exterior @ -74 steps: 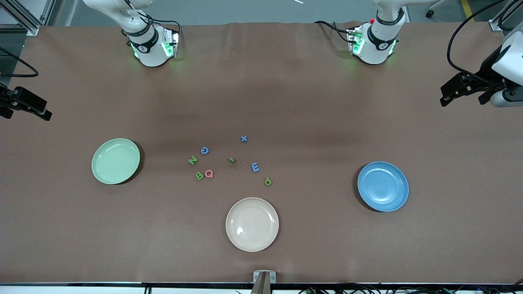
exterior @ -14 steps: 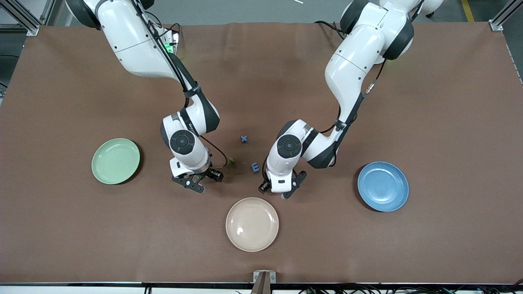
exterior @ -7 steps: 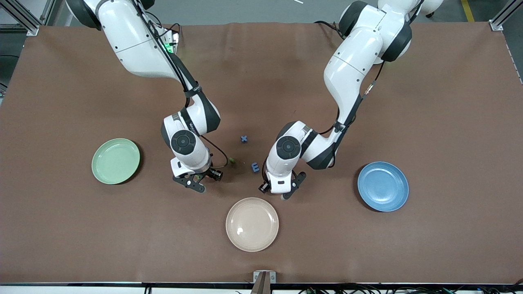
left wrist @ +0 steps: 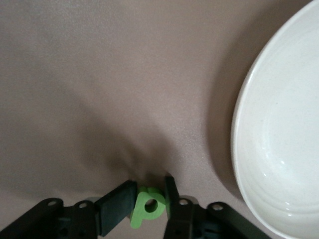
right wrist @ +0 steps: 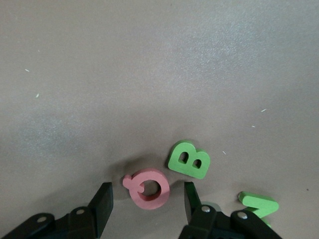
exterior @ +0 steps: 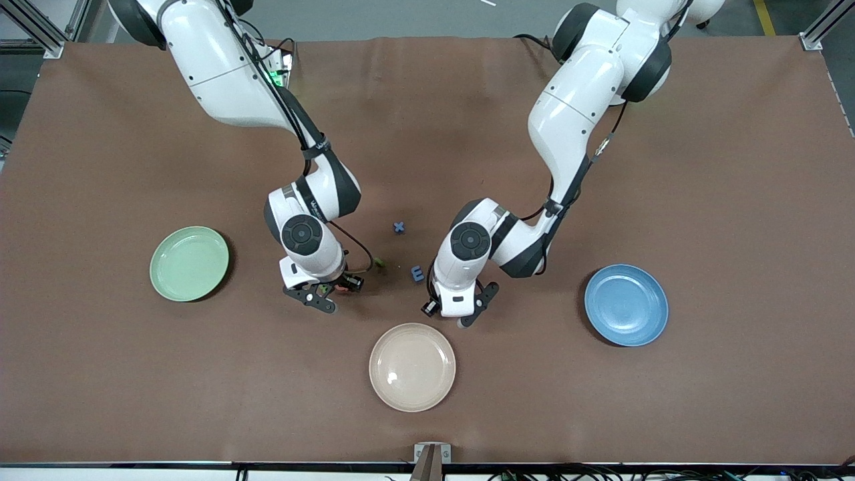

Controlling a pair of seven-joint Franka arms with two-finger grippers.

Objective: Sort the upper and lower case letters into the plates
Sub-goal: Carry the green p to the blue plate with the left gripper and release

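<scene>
Brown table, left gripper clamping green p, right gripper apart around pink Q

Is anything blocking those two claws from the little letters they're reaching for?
Nothing visible. The left gripper has its fingers on either side of the green p. The right gripper straddles the pink Q; the green B lies just beside it, outside the fingers.

Green B just beside the right pincer's finger.
</scene>
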